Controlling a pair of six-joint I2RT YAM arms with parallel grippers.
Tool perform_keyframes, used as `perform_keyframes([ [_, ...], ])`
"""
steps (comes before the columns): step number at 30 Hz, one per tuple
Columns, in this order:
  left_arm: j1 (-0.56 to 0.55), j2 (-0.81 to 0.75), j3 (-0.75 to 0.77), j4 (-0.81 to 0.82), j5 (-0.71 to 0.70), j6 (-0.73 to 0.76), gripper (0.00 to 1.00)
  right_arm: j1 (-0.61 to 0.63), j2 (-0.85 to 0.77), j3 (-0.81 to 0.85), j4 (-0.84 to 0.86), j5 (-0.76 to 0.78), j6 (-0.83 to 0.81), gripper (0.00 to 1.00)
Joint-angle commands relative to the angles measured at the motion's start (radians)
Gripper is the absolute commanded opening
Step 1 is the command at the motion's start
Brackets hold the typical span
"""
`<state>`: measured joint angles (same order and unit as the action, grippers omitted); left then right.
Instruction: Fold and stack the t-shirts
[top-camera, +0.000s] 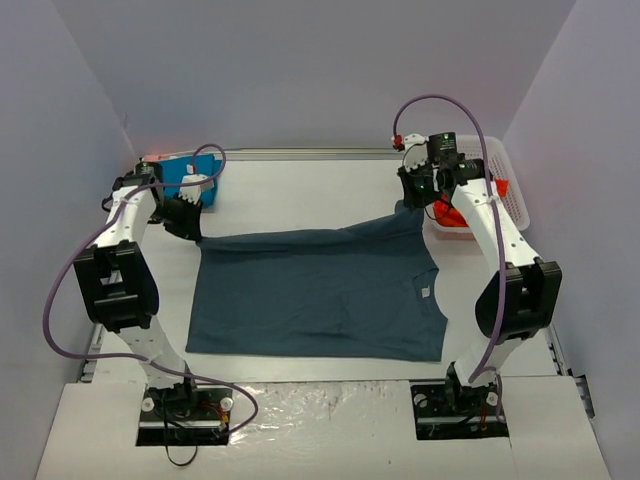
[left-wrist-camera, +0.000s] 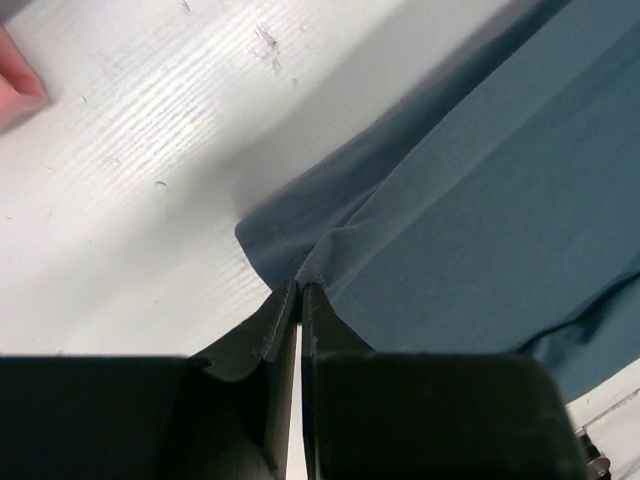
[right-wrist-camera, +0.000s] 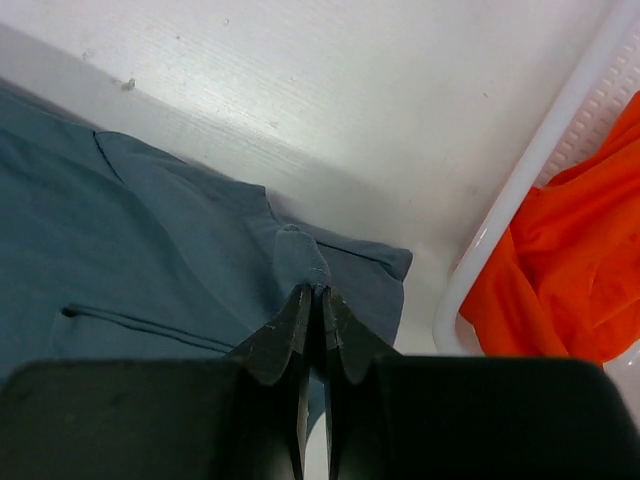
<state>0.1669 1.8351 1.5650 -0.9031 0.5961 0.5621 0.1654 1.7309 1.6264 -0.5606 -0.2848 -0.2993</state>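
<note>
Table: white table top (top-camera: 320, 190) between pale grey walls.
Shirt: dark slate blue-grey cloth t-shirt (top-camera: 320, 290) spread mid-table.
Basket: white plastic lattice basket (right-wrist-camera: 530, 165) far right, orange-red cloth t-shirt (right-wrist-camera: 560, 250) inside.
Left gripper (left-wrist-camera: 300, 292): clenched on the slate shirt's far-left corner.
Right gripper (right-wrist-camera: 315, 292): clenched on its far-right corner.
</note>
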Motion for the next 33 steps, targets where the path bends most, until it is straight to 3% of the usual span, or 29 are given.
perform_keyframes([
  [1,0.019,-0.086,-0.028,0.000,0.056,0.059,0.02,0.003,-0.074,-0.039,-0.067,0.010,-0.029,0.00],
  [11,0.069,-0.148,-0.097,-0.043,0.152,0.186,0.02,0.003,-0.174,-0.132,-0.156,0.027,-0.055,0.00],
  [23,0.080,-0.185,-0.158,-0.213,0.208,0.407,0.03,0.003,-0.269,-0.214,-0.228,0.055,-0.084,0.00],
  [33,0.091,-0.237,-0.261,-0.194,0.191,0.473,0.02,0.005,-0.300,-0.299,-0.274,0.041,-0.115,0.00],
])
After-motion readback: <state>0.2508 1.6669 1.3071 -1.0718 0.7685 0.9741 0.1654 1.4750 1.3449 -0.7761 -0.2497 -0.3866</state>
